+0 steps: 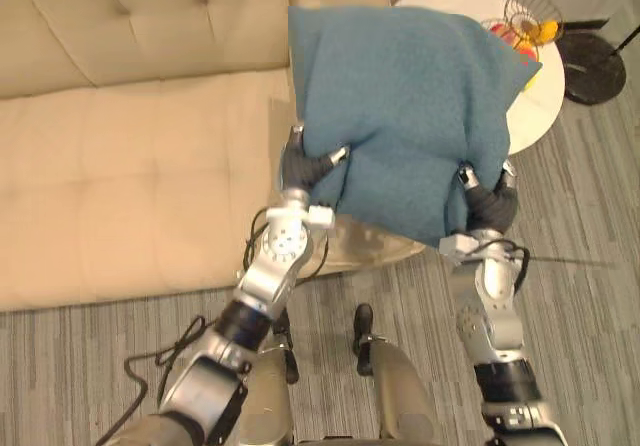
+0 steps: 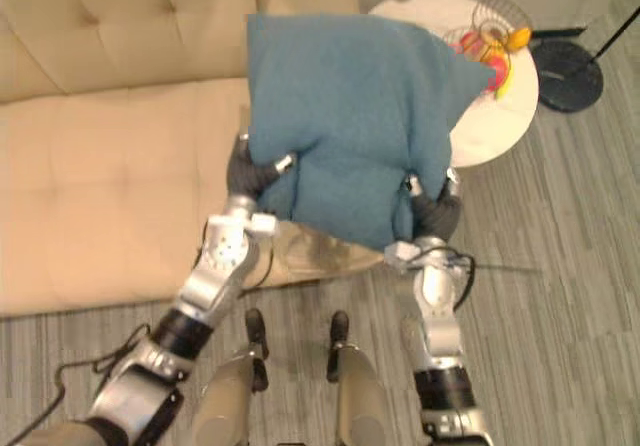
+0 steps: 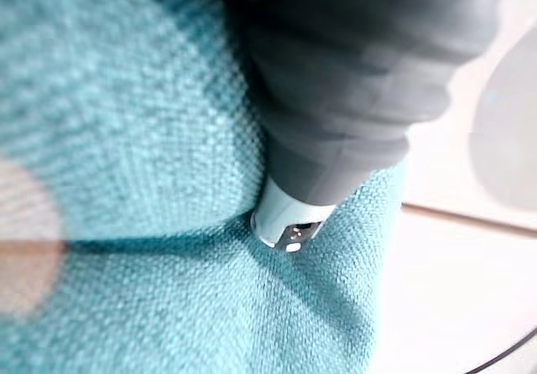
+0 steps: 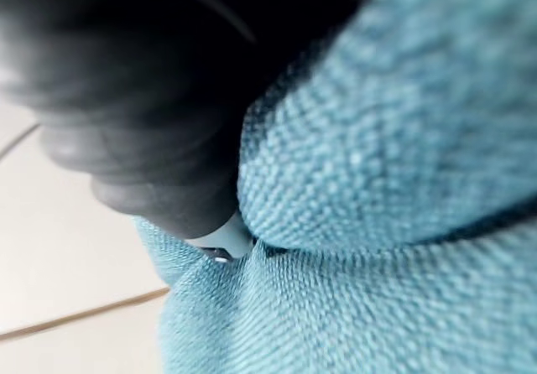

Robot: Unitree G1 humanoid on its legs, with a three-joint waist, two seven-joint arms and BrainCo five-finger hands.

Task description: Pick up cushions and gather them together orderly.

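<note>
A cream tufted sofa (image 1: 120,166) is placed at 10 o'clock, a round white table (image 1: 545,104) at 1 o'clock, on grey striped carpet (image 1: 590,266)

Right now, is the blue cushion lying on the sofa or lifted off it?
Lifted. The cushion hangs above the sofa seat, its lower corners pinched by the left hand and right hand.

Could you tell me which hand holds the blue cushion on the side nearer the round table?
The right hand; it grips the cushion towards the table, while the left hand grips it over the sofa.
</note>
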